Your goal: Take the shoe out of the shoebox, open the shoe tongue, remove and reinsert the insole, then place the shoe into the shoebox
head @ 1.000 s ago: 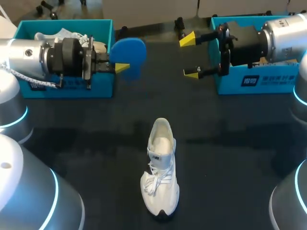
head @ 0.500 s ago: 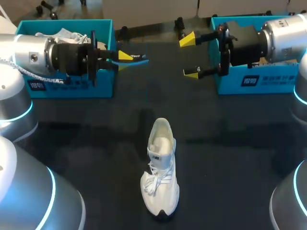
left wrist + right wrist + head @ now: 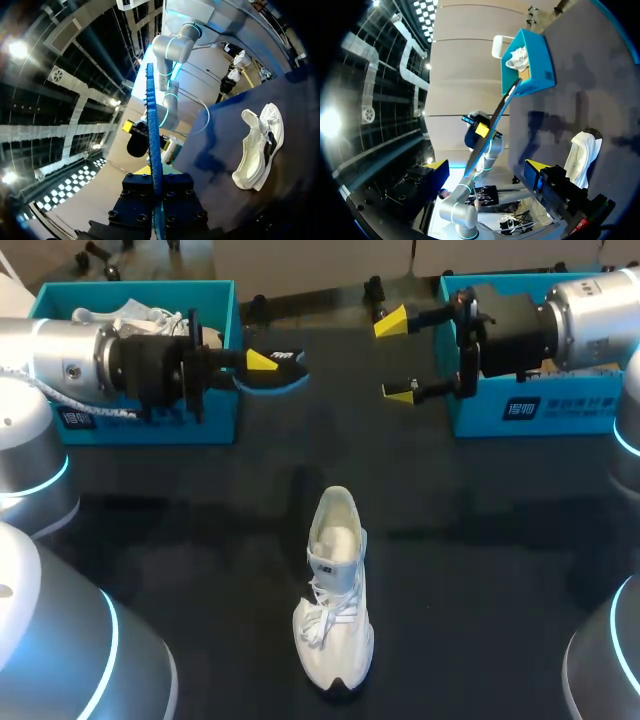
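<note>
A white shoe (image 3: 335,590) lies on the dark table, toe toward the front edge, its opening facing up. Held above the table beside the left shoebox (image 3: 140,425), my left gripper (image 3: 262,362) is shut on the blue insole (image 3: 285,375), which sticks out past its yellow tips. In the left wrist view the insole (image 3: 152,135) stands edge-on between the fingers, with the shoe (image 3: 257,145) off to one side. My right gripper (image 3: 397,357) hangs open and empty in front of the right shoebox (image 3: 540,410). From the right wrist, the insole (image 3: 496,120) and shoe (image 3: 582,150) lie ahead.
The left teal shoebox holds another white shoe (image 3: 135,312) and paper. The right teal shoebox sits at the back right, mostly behind my right arm. Dark table (image 3: 500,540) spreads around the shoe.
My left wrist has turned, so the insole went from blue face up to showing its black side at a tilt, and the gripper has shifted slightly right. The right arm and the shoe have not moved.
</note>
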Controlling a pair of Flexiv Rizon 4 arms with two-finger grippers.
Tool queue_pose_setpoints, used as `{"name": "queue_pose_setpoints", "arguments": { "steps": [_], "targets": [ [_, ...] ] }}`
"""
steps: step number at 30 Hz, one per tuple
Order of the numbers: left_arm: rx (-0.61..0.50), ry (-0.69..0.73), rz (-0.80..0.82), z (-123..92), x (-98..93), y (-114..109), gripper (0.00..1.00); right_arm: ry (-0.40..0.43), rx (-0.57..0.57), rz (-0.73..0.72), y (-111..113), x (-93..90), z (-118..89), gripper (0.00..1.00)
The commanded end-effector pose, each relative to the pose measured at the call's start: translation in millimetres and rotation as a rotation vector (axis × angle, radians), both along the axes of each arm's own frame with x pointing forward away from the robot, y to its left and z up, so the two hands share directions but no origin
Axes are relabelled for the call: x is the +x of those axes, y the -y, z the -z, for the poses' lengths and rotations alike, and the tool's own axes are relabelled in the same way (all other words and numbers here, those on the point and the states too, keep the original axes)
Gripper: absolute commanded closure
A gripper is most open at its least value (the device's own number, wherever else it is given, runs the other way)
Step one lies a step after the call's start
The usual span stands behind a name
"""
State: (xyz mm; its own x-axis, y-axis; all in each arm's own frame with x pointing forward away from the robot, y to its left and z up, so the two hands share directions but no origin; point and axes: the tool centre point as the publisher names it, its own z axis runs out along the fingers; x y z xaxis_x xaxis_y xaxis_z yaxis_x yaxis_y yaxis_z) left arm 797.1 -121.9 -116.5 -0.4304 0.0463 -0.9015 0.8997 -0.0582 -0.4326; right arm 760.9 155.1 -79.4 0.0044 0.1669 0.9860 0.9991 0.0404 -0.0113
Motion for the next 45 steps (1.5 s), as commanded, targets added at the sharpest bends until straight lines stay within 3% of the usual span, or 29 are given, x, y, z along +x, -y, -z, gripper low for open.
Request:
{"name": "queue_pose_setpoints", "arguments": {
  "steps": [1, 9, 15, 26, 30, 38, 45],
  "targets": [
    [0.005, 0.169, -0.044, 5, -4.0, 6, 1.00, 0.000, 0.000, 0.002, -2, 0.3, 1, 0.00],
    [-0.011, 0.413, -0.084, 1, -7.7, 15, 1.00, 0.000, 0.000, 0.002, -2, 0.3, 1, 0.00],
    [-0.020, 0.509, -0.095, -1, -7.9, 23, 1.00, 0.000, 0.000, 0.002, -2, 0.3, 1, 0.00],
    [-0.034, 0.554, -0.106, 0, -7.8, 35, 1.00, 0.113, 0.000, 0.039, -18, -13.0, 16, 0.00],
    [-0.032, 0.573, -0.103, -1, -5.7, 37, 1.00, 0.079, -0.009, -0.005, -30, -14.6, 24, 0.00],
    [-0.027, 0.581, -0.096, 3, -5.8, 41, 1.00, 0.079, -0.071, -0.039, -50, -14.8, 29, 0.03],
    [-0.021, 0.592, -0.107, 6, -4.9, 41, 1.00, 0.106, -0.084, -0.042, -60, -15.2, 34, 0.00]
  ]
}}
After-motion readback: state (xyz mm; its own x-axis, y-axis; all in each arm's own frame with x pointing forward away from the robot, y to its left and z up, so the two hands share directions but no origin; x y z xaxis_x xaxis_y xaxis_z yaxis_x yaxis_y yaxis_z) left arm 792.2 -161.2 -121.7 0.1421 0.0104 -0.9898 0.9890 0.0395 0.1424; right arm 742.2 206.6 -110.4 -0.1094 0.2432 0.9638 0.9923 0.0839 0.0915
